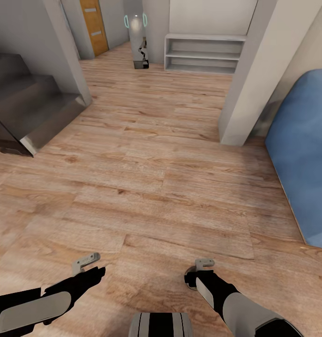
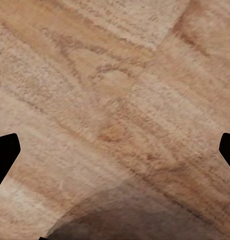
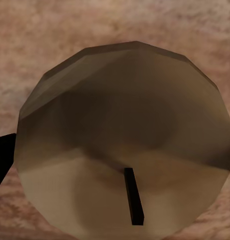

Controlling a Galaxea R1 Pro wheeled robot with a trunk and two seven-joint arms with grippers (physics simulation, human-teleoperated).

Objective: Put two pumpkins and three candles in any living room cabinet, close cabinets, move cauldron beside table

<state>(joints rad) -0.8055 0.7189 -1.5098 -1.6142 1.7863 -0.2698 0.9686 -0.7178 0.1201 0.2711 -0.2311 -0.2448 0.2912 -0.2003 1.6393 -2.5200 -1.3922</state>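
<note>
Robot in transit over bare wood floor (image 1: pixel 147 187). Landmark: the blue sofa (image 1: pixel 303 159).

Surroundings, placed from the sofa:
- White pillar (image 1: pixel 247 79) just beside its far end.
- Open white shelf (image 1: pixel 203 54) well beyond it, against the back wall.
- Dark stairs (image 1: pixel 25 112) across the floor, well apart from it.
- Orange door (image 1: pixel 93 25) past the stairs, farthest from it.

Task state, as a judgement: no cabinet, table, cauldron or pumpkin in sight, so nothing can be checked as stowed or closed. One candle (image 3: pixel 125 145) is in hand and not yet in a cabinet. By these views, all placements, the closing of the cabinets and the cauldron move are open.

Grippers:
- Right gripper (image 1: pixel 201 271): low over the floor, on the side nearer the sofa. Its wrist view shows the candle's round tan top with a dark wick, very close, one dark finger tip at the frame edge. In the head view a rounded shape sits at the fingers. Reads as clamped on the candle; the contact itself is not clearly visible.
- Left gripper (image 1: pixel 88 264): farther from the sofa, fingers apart, dark tips at both edges of its wrist view, only floor planks between them. Holds nothing.
</note>
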